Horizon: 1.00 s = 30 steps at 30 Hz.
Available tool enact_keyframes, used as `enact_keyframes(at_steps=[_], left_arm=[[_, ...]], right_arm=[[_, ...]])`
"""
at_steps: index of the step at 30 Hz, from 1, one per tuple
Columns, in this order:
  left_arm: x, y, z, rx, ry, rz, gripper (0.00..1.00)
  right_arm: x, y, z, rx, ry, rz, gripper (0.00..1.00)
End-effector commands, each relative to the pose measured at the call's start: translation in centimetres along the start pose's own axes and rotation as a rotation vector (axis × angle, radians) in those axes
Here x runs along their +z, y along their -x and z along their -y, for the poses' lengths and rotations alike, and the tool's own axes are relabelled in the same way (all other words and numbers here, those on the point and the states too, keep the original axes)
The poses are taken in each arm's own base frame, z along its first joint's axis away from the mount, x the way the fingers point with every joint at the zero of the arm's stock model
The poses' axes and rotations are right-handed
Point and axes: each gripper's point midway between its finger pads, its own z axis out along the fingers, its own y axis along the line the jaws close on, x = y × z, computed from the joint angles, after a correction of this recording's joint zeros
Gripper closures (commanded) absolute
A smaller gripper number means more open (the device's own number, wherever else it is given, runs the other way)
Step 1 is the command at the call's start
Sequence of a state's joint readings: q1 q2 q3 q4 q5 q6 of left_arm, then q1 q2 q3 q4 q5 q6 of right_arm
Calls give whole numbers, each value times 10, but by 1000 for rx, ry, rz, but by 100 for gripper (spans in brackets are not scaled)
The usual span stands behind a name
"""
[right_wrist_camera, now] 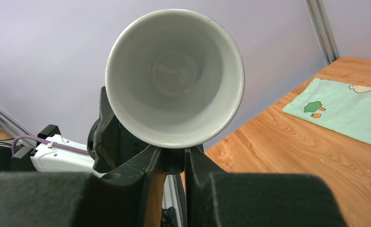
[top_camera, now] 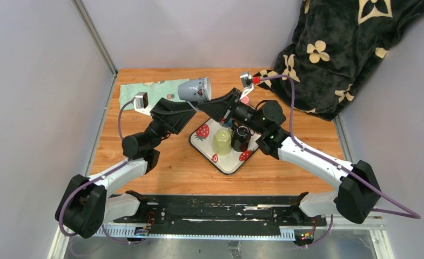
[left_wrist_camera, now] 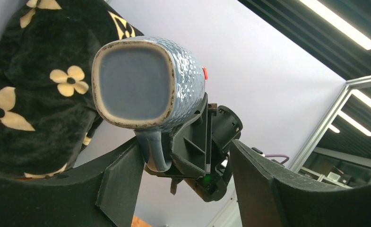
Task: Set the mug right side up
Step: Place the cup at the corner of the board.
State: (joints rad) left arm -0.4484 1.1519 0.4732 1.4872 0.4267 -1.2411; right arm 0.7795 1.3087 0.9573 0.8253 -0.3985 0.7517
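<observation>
The blue dotted mug [top_camera: 195, 90] hangs in the air on its side above the back of the table. Its grey base [left_wrist_camera: 136, 78] faces the left wrist camera and its white inside [right_wrist_camera: 174, 78] faces the right wrist camera. My right gripper [right_wrist_camera: 174, 158] is shut on the mug's handle, just under the rim, and shows from the far side as a black body [left_wrist_camera: 207, 142]. My left gripper [left_wrist_camera: 183, 151] stands open, its fingers [left_wrist_camera: 122, 184] wide on either side of the handle [left_wrist_camera: 155, 151]. From above, the left gripper [top_camera: 192, 109] sits just below the mug and the right gripper [top_camera: 212, 101] to its right.
A strawberry-patterned plate [top_camera: 201, 141] lies under the arms with an upturned yellow cup [top_camera: 221, 141] and a dark cup [top_camera: 241, 137] on it. A green cloth [top_camera: 145, 91] lies at the back left. A black flowered blanket [top_camera: 334, 54] fills the back right corner.
</observation>
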Motion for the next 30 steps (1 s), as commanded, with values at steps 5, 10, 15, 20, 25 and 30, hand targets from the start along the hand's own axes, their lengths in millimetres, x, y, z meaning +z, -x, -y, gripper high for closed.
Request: enact_keyframes(at_steps=[5, 10, 15, 20, 25, 30], left_arm=[[8, -9, 5, 67, -21, -108, 25], [6, -8, -8, 74, 35, -131, 20], [1, -9, -23, 66, 92, -166, 15], [-8, -3, -42, 65, 164, -194, 1], [-18, 1, -60, 64, 257, -253, 0], [-33, 7, -86, 132, 424, -307, 0]], right_arm=[[-9, 44, -32, -92, 40, 110, 100], [-19, 58, -32, -128, 8, 134, 100], [-30, 77, -28, -151, -30, 162, 100], [-47, 91, -17, -228, -145, 155, 100], [-79, 98, 6, -372, -342, 101, 100], [-129, 108, 41, -482, -631, 72, 100]])
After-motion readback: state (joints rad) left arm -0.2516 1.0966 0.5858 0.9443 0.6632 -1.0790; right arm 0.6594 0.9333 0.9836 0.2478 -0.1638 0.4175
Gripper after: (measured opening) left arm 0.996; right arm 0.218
